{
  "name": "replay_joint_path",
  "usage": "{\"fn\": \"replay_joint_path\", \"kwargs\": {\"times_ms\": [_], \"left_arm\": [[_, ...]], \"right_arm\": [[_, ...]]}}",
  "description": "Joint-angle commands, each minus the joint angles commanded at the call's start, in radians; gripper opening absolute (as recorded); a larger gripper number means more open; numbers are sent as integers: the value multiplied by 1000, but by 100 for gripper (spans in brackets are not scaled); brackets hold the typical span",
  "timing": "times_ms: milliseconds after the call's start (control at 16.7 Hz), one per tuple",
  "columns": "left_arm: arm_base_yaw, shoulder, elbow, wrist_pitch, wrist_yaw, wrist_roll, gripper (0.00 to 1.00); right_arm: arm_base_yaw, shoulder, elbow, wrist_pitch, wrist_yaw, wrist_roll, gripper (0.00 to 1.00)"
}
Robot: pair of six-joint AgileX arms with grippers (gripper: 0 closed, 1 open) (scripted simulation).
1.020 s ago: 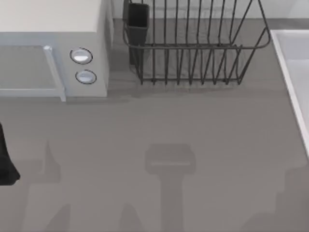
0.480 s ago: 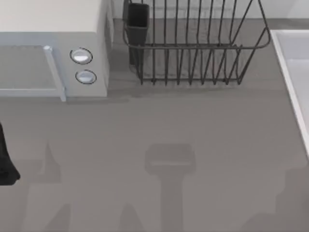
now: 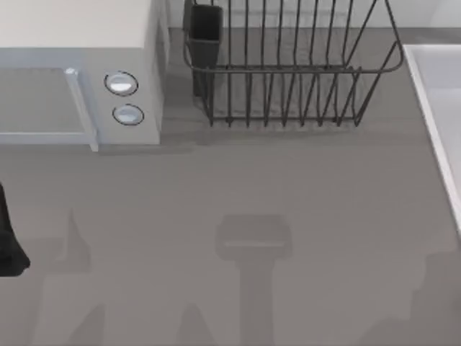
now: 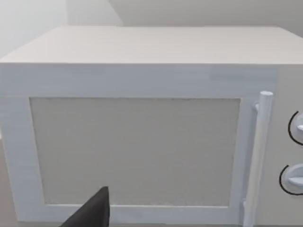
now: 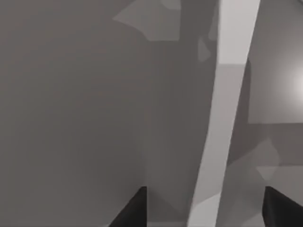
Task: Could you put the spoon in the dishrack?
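Note:
The spoon is out of view. The dishrack (image 3: 288, 68), a dark-grey wire basket with upright tines, stands at the back of the table, with its dark utensil cup (image 3: 205, 32) at the near-left corner. My left gripper (image 4: 92, 213) hovers at the table's left edge, facing the microwave door. Part of that arm (image 3: 7, 245) is visible at the left border of the top view. My right gripper (image 5: 208, 213) is open with nothing between its two dark fingertips (image 5: 135, 210), above the grey table beside a white rim (image 5: 227, 94).
A cream microwave (image 3: 79, 79) with two round knobs (image 3: 121, 83) and a vertical door handle (image 3: 81, 108) fills the back left, close to the dishrack. A white raised edge (image 3: 436, 122) runs down the table's right side. Bare grey tabletop (image 3: 238, 194) lies in front.

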Motion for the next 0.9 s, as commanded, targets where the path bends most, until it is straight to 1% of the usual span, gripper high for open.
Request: {"fn": "replay_joint_path", "kwargs": {"times_ms": [180, 240, 360, 480, 660, 900], "left_arm": [[0, 0, 0, 0, 0, 0, 100], [0, 0, 0, 0, 0, 0, 100], [0, 0, 0, 0, 0, 0, 100], [0, 0, 0, 0, 0, 0, 100], [0, 0, 0, 0, 0, 0, 100], [0, 0, 0, 0, 0, 0, 100]], "right_arm": [[0, 0, 0, 0, 0, 0, 0], [1, -69, 30, -110, -20, 39, 0], [1, -70, 44, -124, -20, 36, 0], [2, -76, 99, -180, -20, 28, 0], [2, -98, 237, -345, -21, 15, 0], [-3, -145, 453, -651, -21, 11, 0]]}}
